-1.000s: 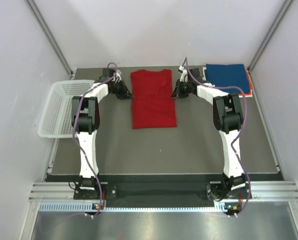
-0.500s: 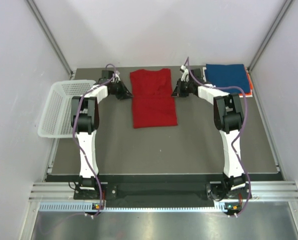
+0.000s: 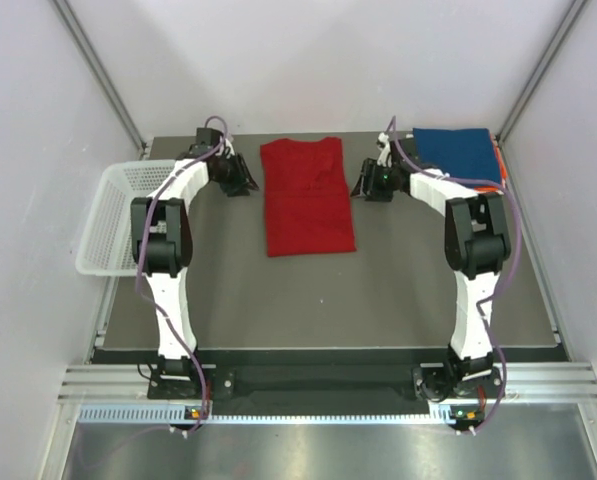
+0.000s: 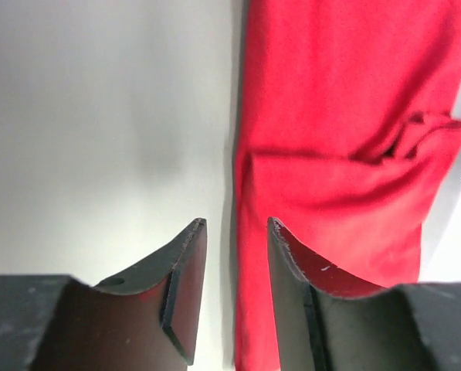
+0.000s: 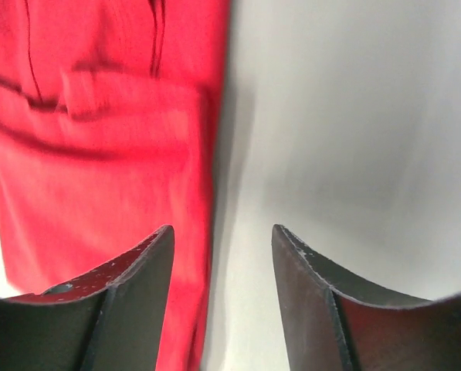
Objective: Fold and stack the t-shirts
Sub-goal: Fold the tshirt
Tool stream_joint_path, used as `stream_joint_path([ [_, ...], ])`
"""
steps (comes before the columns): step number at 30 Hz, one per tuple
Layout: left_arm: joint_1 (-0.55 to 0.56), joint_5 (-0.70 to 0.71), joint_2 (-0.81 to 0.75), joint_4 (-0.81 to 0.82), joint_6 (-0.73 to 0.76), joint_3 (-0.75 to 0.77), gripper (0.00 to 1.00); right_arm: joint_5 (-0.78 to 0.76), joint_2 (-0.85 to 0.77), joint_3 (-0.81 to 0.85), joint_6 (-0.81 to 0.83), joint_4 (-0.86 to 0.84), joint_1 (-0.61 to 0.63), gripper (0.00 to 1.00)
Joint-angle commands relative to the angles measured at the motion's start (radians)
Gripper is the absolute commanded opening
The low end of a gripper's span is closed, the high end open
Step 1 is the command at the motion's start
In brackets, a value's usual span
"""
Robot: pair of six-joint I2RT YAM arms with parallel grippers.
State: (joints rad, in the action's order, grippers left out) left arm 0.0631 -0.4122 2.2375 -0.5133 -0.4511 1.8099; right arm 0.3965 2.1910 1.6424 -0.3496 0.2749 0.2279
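Observation:
A bright red t-shirt [image 3: 306,195] lies flat at the back middle of the table, folded into a long strip with a crosswise fold near its middle. My left gripper [image 3: 241,183] sits just off its left edge, open and empty. In the left wrist view the red t-shirt [image 4: 346,154] lies to the right of the left gripper [image 4: 236,224]. My right gripper [image 3: 369,184] stands open just off the shirt's right edge. The right wrist view has the red t-shirt [image 5: 99,154] left of the right gripper [image 5: 222,229]. A folded dark blue t-shirt [image 3: 456,152] lies at the back right on an orange one [image 3: 499,168].
A white mesh basket [image 3: 123,215] hangs over the table's left edge. The dark table [image 3: 378,290] has bare surface in front of the red shirt. Grey walls close in at the back and sides.
Both grippers have opened and let go of the red shirt's side edges. Each has drawn a little outward, away from the shirt, which stays flat.

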Motion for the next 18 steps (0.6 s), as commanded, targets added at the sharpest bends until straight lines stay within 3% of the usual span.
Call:
stream_joint_path([
  [1,-0.003,0.076,-0.165,-0.123,0.09,-0.029,0.43,-0.028,-0.154,-0.123,-0.031,0.052,-0.012,0.54],
  [7,0.007,0.021,-0.392,-0.033,0.068,-0.363,0.44,-0.067,-0.307,-0.334,-0.048,0.063,0.021,0.61],
  [11,0.01,-0.13,-0.496,0.056,0.032,-0.582,0.49,-0.054,-0.353,-0.398,-0.046,0.073,0.037,0.66],
  [18,0.037,-0.184,-0.596,0.186,-0.043,-0.811,0.57,-0.033,-0.419,-0.499,-0.048,0.067,0.051,0.71],
])
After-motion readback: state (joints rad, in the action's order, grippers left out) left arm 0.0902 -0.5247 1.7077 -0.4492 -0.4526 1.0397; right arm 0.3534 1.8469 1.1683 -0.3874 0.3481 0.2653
